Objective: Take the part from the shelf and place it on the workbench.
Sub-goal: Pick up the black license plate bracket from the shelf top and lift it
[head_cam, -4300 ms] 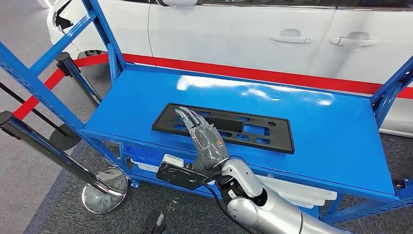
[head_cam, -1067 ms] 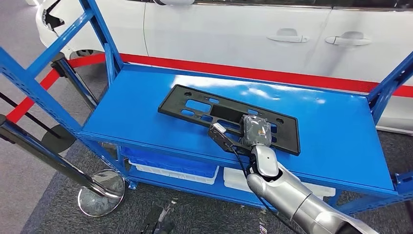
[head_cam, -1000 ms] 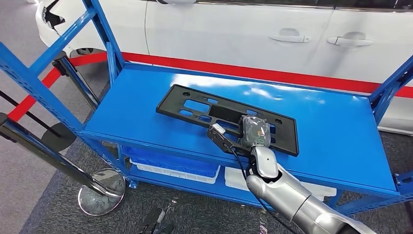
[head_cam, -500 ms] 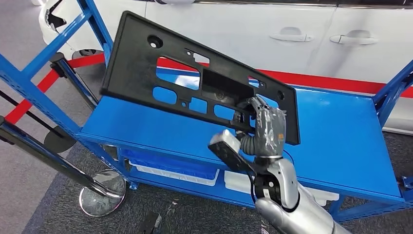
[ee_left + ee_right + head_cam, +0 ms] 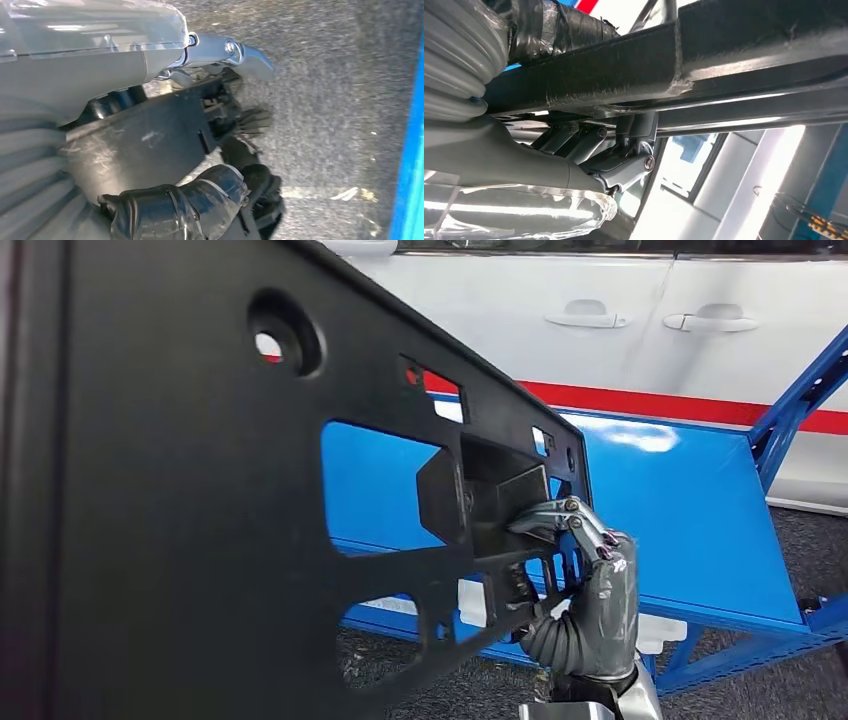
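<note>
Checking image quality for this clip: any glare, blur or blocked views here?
Head view: the black part looms close, covering the left half; glare patch on the blue shelf. Right wrist view: blown-out white backlight behind the part and right robot hand. Left wrist view: left robot hand and floor slightly soft.

Blue metal shelf (image 5: 690,510) stands on dark grey carpet (image 5: 800,540); white trays (image 5: 655,635) on its lower tier

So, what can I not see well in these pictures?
Head view: the part hides the left hand and much of the shelf.
Head view: the part's left end is cut off by the edge.
Right wrist view: the part covers the ends of the right hand.
</note>
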Tool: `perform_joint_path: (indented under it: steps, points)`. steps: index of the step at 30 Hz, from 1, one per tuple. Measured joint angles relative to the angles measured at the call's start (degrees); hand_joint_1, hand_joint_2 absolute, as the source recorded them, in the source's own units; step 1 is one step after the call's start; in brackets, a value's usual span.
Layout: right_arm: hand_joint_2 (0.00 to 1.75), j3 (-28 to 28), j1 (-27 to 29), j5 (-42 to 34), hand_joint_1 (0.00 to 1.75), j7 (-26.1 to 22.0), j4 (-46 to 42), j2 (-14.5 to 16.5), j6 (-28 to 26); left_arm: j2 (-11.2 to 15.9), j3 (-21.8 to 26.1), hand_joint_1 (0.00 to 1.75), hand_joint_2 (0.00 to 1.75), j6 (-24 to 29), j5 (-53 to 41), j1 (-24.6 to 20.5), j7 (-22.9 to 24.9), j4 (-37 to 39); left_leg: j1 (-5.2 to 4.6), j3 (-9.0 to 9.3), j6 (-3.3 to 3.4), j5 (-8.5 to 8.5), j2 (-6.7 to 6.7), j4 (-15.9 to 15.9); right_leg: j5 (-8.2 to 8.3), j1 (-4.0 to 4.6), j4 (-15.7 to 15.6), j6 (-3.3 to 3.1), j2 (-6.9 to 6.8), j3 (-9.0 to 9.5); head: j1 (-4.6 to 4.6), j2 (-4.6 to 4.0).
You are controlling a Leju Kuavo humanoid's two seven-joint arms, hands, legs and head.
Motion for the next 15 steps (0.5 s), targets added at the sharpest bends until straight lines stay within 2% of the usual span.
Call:
perform_joint_path:
  steps: [1, 2, 3, 5, 6, 7, 8, 9, 10, 11, 12, 13, 15]
  points:
    - [1.75, 0.0, 0.7, -1.1, 1.75, -0.6, -0.7, 0.0, -0.1, 0.0, 0.0, 0.0, 1.75, -0.1, 0.0, 0.0, 0.2, 0.0, 0.11, 0.0, 0.11, 0.9, 0.11, -0.8, -0.5, -0.02, 0.1, 0.25, 0.03, -0.16, 0.02, 0.0]
    - [1.75, 0.0, 1.3, -1.9, 1.75, -1.2, -1.3, 0.0, -0.1, 0.0, 0.0, 0.0, 1.75, -0.2, 0.0, 0.0, 0.3, 0.0, 0.33, -0.16, 0.29, 1.86, 0.25, -1.6, -2.05, 0.03, 1.1, 0.43, 0.07, -0.56, 0.09, 0.0]
    - [1.75, 0.0, 1.8, -2.6, 1.75, -1.6, -1.7, 0.0, -0.1, 0.1, 0.0, 0.0, 1.75, -0.2, 0.0, 0.0, 0.5, 0.0, 0.59, -0.52, 0.37, 2.74, 0.4, -2.1, -4.52, 0.02, 3.2, 0.58, 0.11, -1.19, 0.24, 0.0]
    - [1.75, 0.0, 2.5, -3.6, 1.75, -2.0, -2.4, 0.0, -0.1, 0.2, 0.0, 0.0, 1.75, -0.4, 0.0, -0.1, 0.6, 0.1, 0.67, -1.96, 0.53, 3.88, 0.52, -2.1, -9.77, -0.12, 9.4, 0.99, 0.13, -2.56, 0.51, 0.0]
    - [1.75, 0.0, 2.8, -4.0, 1.75, -2.1, -2.6, -0.1, -0.1, 0.2, 0.0, 0.0, 1.75, -0.5, 0.1, -0.1, 0.7, 0.1, 0.75, -2.83, 0.42, 4.34, 0.56, -1.9, -11.02, -0.24, 12.2, 1.29, 0.12, -2.83, 0.56, 0.0]
    - [1.75, 0.0, 3.2, -4.3, 1.75, -2.3, -2.8, -0.1, -0.1, 0.2, 0.0, 0.0, 1.75, -0.6, 0.1, -0.1, 0.7, 0.1, 0.91, -3.79, 0.22, 4.77, 0.6, -1.5, -10.99, -0.37, 13.6, 1.63, 0.11, -2.5, 0.56, 0.0]
    - [1.75, 0.0, 3.4, -4.6, 1.75, -2.5, -3.0, -0.1, 0.0, 0.2, 0.0, 0.0, 1.75, -0.7, 0.1, -0.1, 0.8, 0.1, 1.17, -4.86, -0.07, 5.16, 0.63, -1.0, -9.96, -0.53, 13.3, 2.02, 0.09, -1.39, 0.57, 0.0]
    - [1.75, 0.0, 3.6, -4.9, 1.75, -2.7, -3.2, -0.1, 0.0, 0.2, 0.0, 0.0, 1.75, -0.7, 0.1, -0.1, 0.8, 0.1, 1.49, -6.03, -0.44, 5.48, 0.65, -0.3, -8.37, -0.78, 11.2, 2.51, 0.06, 0.63, 0.58, 0.0]
    - [1.75, 0.0, 3.7, -5.2, 1.75, -2.8, -3.4, -0.1, 0.1, 0.3, 0.0, 0.0, 1.75, -0.7, 0.1, -0.1, 0.8, 0.1, 1.75, -7.18, -0.85, 5.7, 0.66, 0.6, -7.66, -1.07, 7.7, 3.12, 0.06, 3.01, 0.61, 0.0]
    - [1.75, 0.0, 3.8, -5.7, 1.75, -3.0, -3.6, -0.1, 0.3, 0.4, 0.0, 0.0, 1.75, -0.7, 0.1, -0.1, 0.9, 0.1, 1.84, -8.21, -1.25, 5.84, 0.61, 1.7, -7.38, -1.18, 4.7, 3.21, 0.2, 5.1, 0.72, 0.01]
    - [1.75, 0.1, 4.1, -6.1, 1.75, -3.1, -3.7, -0.1, 0.5, 0.5, 0.0, 0.0, 1.75, -0.7, 0.1, -0.1, 0.9, 0.1, 1.8, -8.92, -1.6, 5.92, 0.49, 2.6, -7.65, -1.32, 2.6, 3.02, 0.35, 6.37, 0.8, 0.01]
    - [1.75, 0.1, 4.3, -6.6, 1.75, -3.2, -3.9, -0.1, 0.7, 0.6, 0.0, 0.0, 1.75, -0.7, 0.1, -0.1, 1.0, 0.1, 1.64, -9.33, -1.85, 6.03, 0.33, 3.4, -8.29, -1.29, 1.8, 2.49, 0.54, 6.71, 0.83, 0.01]
    - [1.75, 0.2, 4.6, -7.5, 1.75, -3.7, -4.1, -0.1, 0.9, 0.8, 0.0, 0.0, 1.75, -0.8, 0.0, 0.0, 1.1, 0.1, 1.58, -9.66, -2.16, 6.46, 0.04, 3.9, -8.09, -1.25, 2.2, 1.07, 0.6, 6.01, 0.84, 0.0]
